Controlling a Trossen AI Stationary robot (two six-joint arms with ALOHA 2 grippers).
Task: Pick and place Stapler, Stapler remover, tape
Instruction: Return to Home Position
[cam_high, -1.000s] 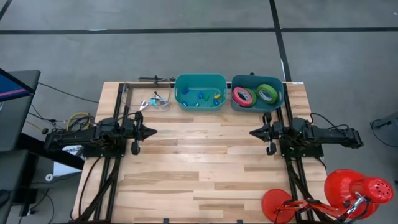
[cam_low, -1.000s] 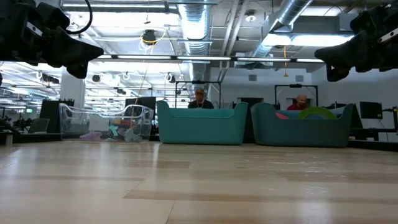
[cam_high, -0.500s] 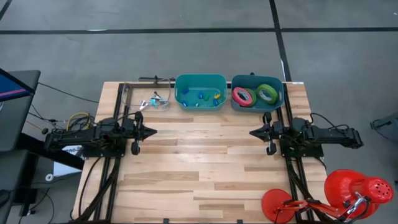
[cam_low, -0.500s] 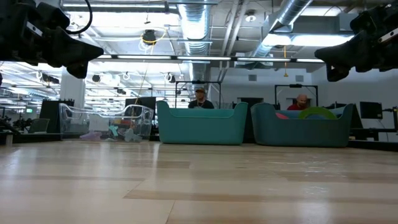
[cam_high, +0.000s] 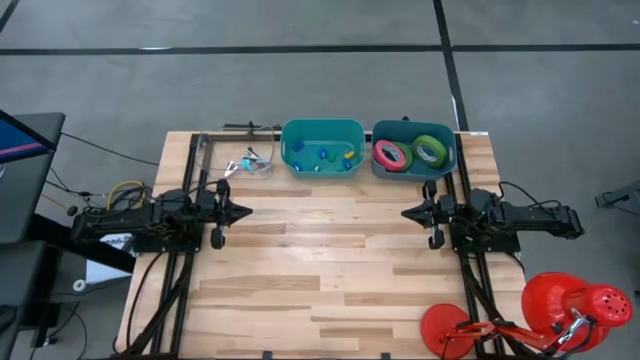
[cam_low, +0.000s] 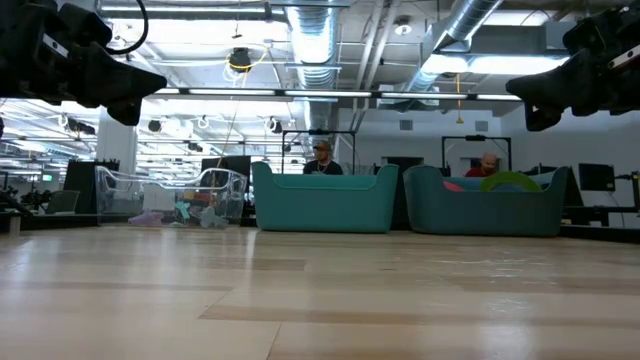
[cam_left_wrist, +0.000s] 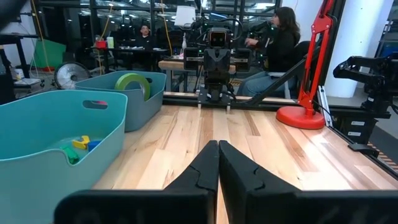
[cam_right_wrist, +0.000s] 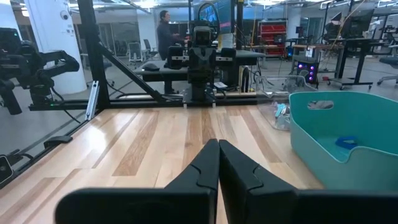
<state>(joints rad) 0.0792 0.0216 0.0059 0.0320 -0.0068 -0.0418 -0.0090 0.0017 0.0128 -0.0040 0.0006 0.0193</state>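
Little risk from here, by my reading. Both arms hang level at the left and right sides of the table (cam_high: 320, 280), well apart from each other, nothing between them. Likeliest fault: an arm swinging toward the far edge on its way to rest and clipping a bin wall; the right arm's wrist sits near the near wall of the right bin (cam_high: 413, 176), so that side has less room. A knock there could shift the bin or tip the tape. Second worry: the clear tray (cam_high: 250, 163) at far left holds a few small bits, too small to identify; if any belong to the job, sorting is not finished. Left gripper (cam_high: 247, 211) at the left side, pointing right: jaws closed tip to tip, holding nothing, touching nothing. Right gripper (cam_high: 404, 213) at the right side, pointing left: same, jaws pressed together and empty. Tape lies in the right bin at the far edge, pink roll (cam_high: 392, 154) beside green roll (cam_high: 431, 150). Small pieces (cam_high: 324, 155), blue, yellow and green, lie in the green bin (cam_high: 322, 124) just left of it.
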